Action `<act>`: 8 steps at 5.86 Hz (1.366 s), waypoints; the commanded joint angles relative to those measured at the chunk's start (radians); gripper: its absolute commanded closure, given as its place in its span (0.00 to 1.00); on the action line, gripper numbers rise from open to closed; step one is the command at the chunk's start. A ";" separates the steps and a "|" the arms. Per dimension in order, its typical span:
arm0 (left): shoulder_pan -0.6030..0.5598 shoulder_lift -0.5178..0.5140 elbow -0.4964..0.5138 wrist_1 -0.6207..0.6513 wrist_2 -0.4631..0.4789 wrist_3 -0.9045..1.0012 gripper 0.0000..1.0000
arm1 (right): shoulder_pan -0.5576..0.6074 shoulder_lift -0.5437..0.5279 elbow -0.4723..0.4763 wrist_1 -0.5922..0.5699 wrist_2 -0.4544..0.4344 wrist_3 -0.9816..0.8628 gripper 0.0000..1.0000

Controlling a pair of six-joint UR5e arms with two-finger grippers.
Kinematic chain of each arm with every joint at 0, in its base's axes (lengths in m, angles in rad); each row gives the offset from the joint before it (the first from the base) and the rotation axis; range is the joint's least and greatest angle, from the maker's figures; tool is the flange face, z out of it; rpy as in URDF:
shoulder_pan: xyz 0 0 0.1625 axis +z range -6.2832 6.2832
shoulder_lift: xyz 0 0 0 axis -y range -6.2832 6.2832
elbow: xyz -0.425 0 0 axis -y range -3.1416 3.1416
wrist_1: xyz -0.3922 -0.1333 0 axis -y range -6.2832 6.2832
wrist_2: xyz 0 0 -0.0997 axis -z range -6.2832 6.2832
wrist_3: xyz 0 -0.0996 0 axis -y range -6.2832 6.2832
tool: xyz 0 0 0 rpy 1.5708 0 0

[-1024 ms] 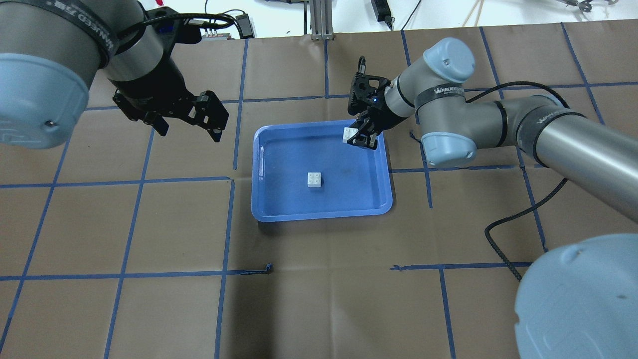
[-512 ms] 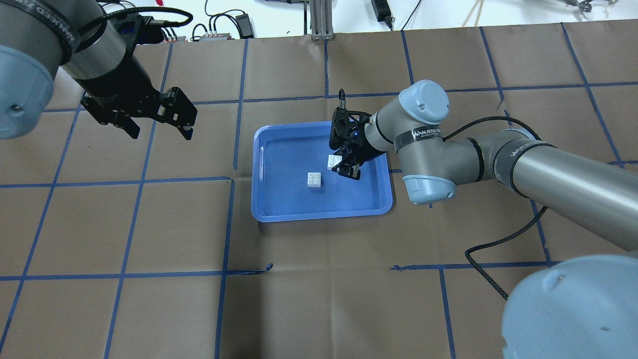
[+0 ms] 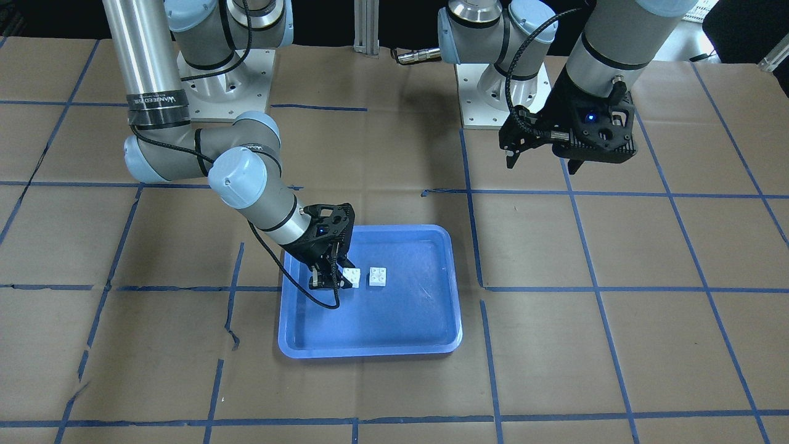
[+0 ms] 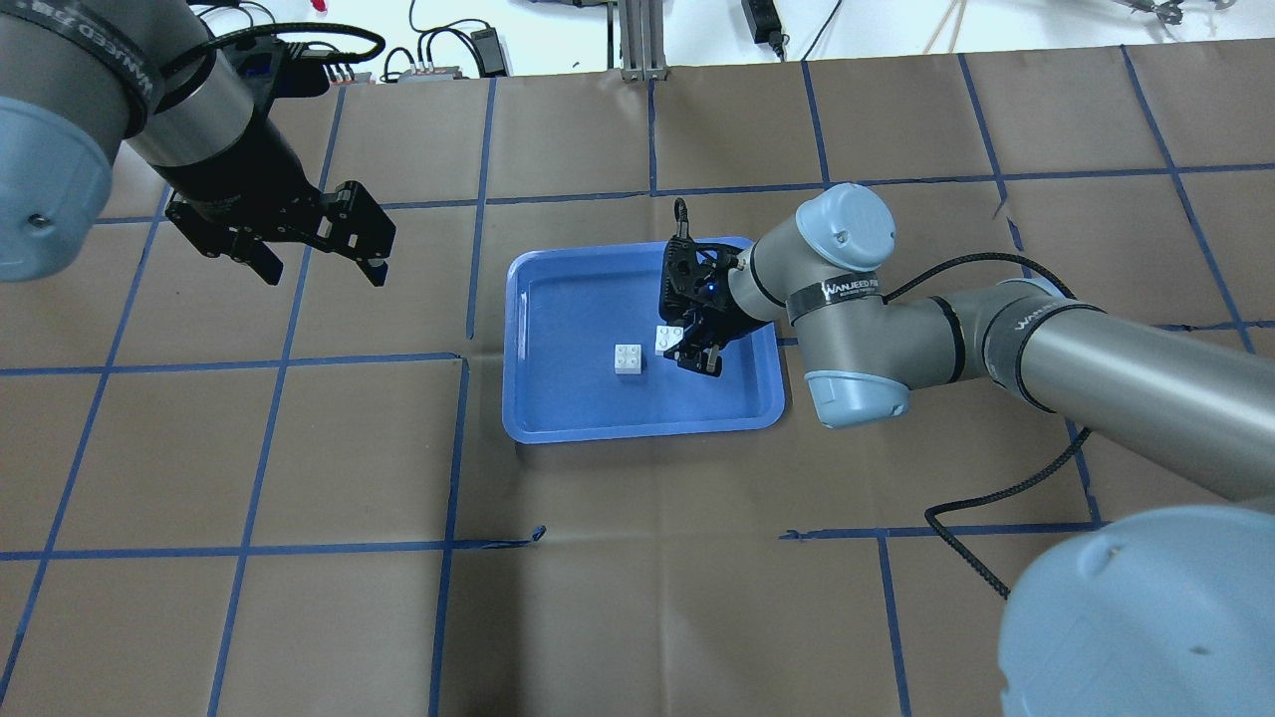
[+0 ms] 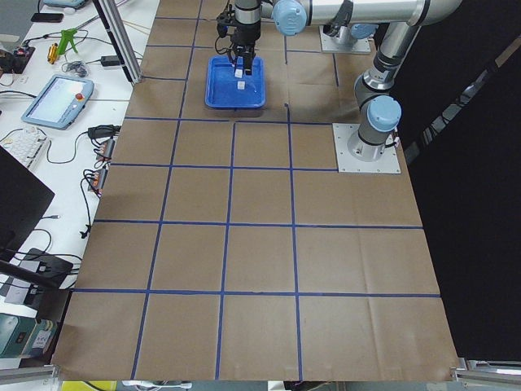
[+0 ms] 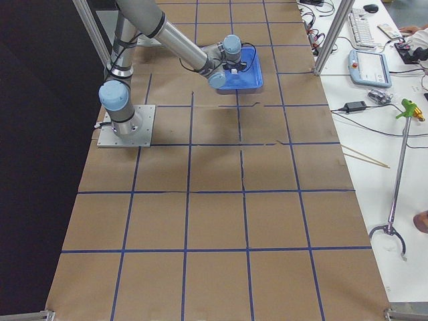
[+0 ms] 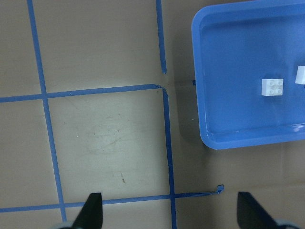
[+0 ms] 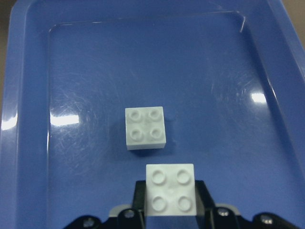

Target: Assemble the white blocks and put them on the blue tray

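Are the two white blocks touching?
Apart. The right wrist view shows blue tray between the held block and the resting block.

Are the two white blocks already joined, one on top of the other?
No, the right gripper holds one white block beside the other block, which sits alone on the blue tray.

Rightmost white block [image 7: 300,75], seemingly half off-frame.

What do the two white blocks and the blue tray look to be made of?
Held white block: likely moulded plastic, satin; crisp round studs, even colour. Lying white block: same look. Blue tray: likely plastic, glossy; lamp glare and fine scuffs on its floor.
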 commanded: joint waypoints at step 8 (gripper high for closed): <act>0.001 -0.020 -0.006 -0.003 0.000 0.003 0.01 | 0.032 0.033 0.002 -0.023 0.001 0.014 0.80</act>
